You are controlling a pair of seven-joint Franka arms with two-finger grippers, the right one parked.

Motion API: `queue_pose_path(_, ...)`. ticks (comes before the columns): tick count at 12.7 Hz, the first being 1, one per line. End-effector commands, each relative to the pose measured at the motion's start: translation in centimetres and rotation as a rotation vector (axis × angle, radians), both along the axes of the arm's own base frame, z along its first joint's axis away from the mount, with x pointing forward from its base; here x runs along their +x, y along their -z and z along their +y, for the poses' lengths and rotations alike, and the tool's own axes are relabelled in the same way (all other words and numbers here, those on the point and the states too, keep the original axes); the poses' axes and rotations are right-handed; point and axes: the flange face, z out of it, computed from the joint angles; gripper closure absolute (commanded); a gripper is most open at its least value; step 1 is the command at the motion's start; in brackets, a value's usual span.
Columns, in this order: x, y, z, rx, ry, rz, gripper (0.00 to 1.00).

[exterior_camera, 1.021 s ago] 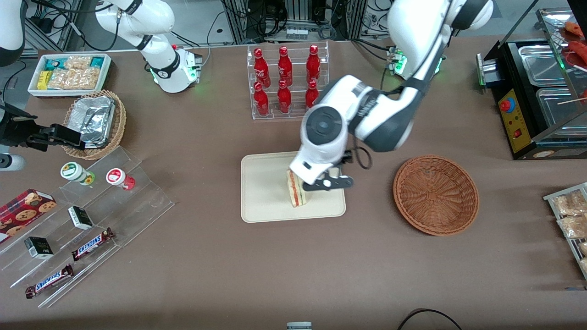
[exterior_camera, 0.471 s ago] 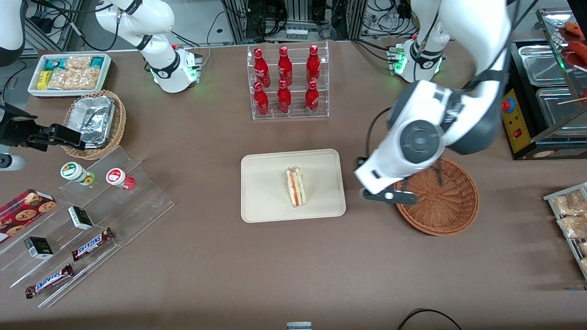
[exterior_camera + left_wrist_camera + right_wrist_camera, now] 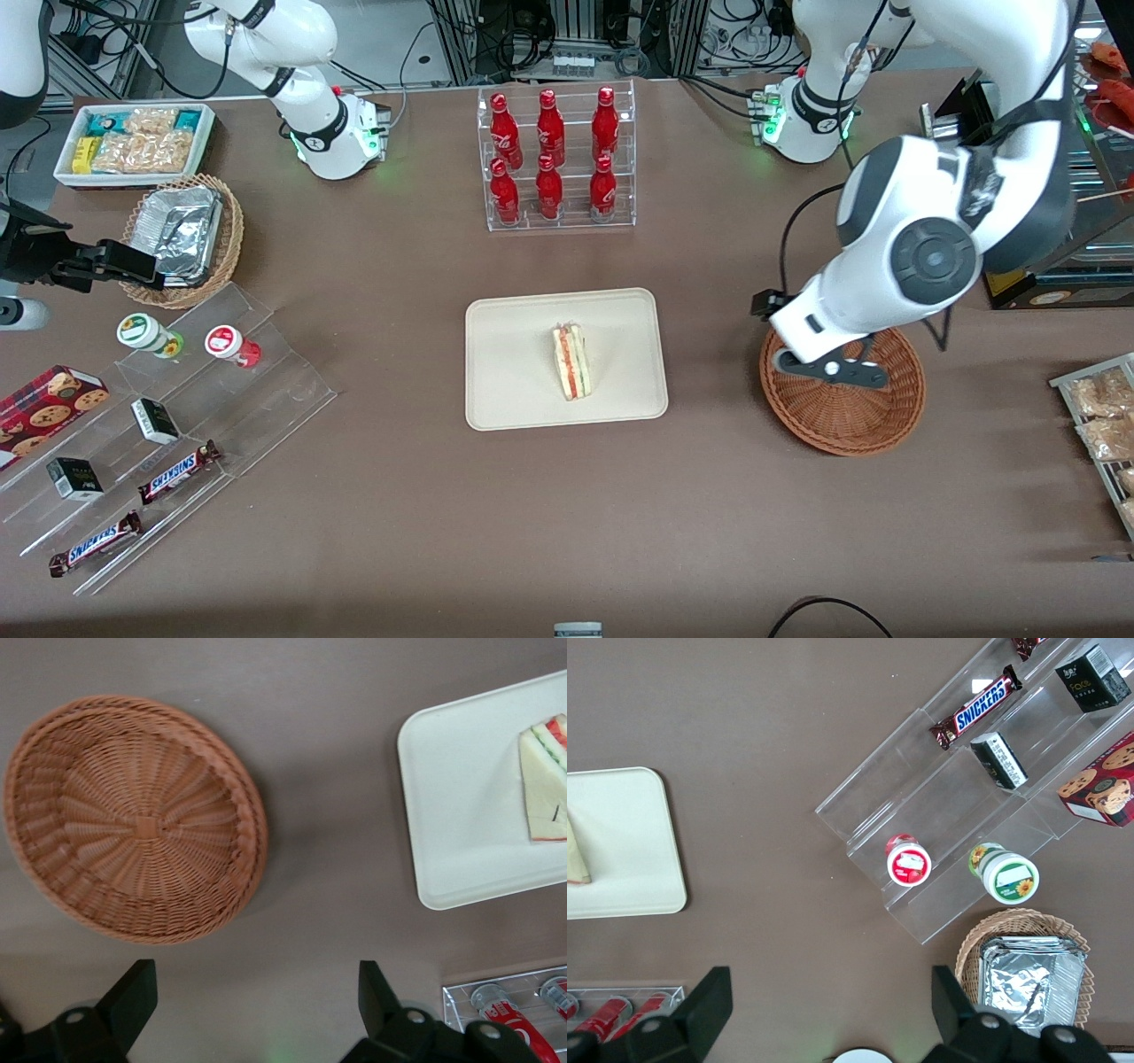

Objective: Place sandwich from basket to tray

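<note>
Sandwich point(image 3: 572, 361) lies on the tray point(image 3: 514, 372); gripper point(image 3: 833, 368) hangs above the basket point(image 3: 842, 408), holding nothing.
Fingers point(image 3: 133, 997) spread wide open in the left wrist view, with bare brown table point(image 3: 310, 904) between them. The sandwich is well apart from the fingers, out toward the parked arm's end, resting near the tray's middle with its red, orange and green filling edge facing up. The reddish-brown wicker basket has nothing in it and sits beside the tray on the table. A clear rack of red bottles point(image 3: 556, 159) stands farther from the front camera than the tray.
</note>
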Motion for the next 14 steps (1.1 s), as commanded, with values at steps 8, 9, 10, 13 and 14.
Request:
queue_pose_path(8, -7.0, -8.8, 12.0, -0.010, -0.026, 0.039, 0.00)
queue_pose_path(9, -7.2, -10.0, 13.2, -0.004, -0.045, 0.038, 0.00)
queue_pose_path(10, -7.6, -11.1, 13.8, 0.000, -0.055, 0.045, 0.00)
queue_pose_path(13, -7.8, -14.5, 16.7, 0.012, -0.100, 0.027, 0.00)
queue_pose_path(14, -7.8, -14.7, 17.8, 0.014, -0.120, 0.022, 0.00)
